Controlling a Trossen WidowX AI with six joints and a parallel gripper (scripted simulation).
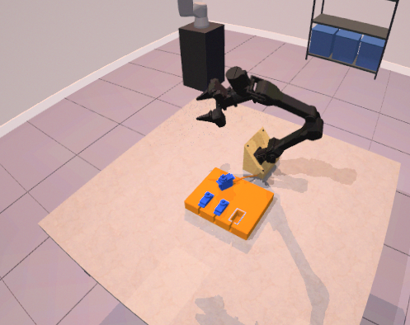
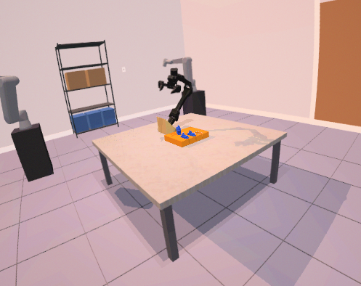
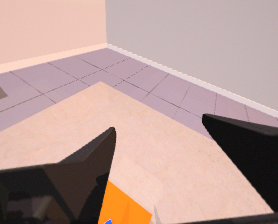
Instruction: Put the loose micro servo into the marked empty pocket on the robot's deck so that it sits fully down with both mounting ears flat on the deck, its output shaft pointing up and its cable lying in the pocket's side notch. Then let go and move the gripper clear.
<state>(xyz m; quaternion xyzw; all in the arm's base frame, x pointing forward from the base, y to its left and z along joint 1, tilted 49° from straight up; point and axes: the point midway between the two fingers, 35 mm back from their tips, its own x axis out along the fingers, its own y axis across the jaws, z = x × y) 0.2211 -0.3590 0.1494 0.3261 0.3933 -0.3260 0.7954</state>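
The loose blue micro servo (image 1: 225, 181) (image 2: 179, 130) stands on top of the orange deck (image 1: 252, 197) (image 2: 174, 141), near its back left corner in the top view. An orange cable runs from it towards the bracket. Two more blue servos (image 1: 206, 200) (image 1: 221, 207) sit in pockets along the front edge. The empty pocket (image 1: 237, 216) has a white outline and lies to their right, with a notch to the deck's edge. My gripper (image 1: 197, 108) (image 2: 168, 88) (image 3: 158, 124) is wide open and empty, high above the table. The wrist view shows only a corner of the deck (image 3: 127, 202).
A tan angled bracket (image 1: 252, 158) (image 2: 164, 125) stands behind the deck, beside the arm's base. The pale table top (image 1: 132, 224) (image 2: 142, 161) lies around the deck. Black pedestals with grey arms and a shelf rack stand on the floor away from the table.
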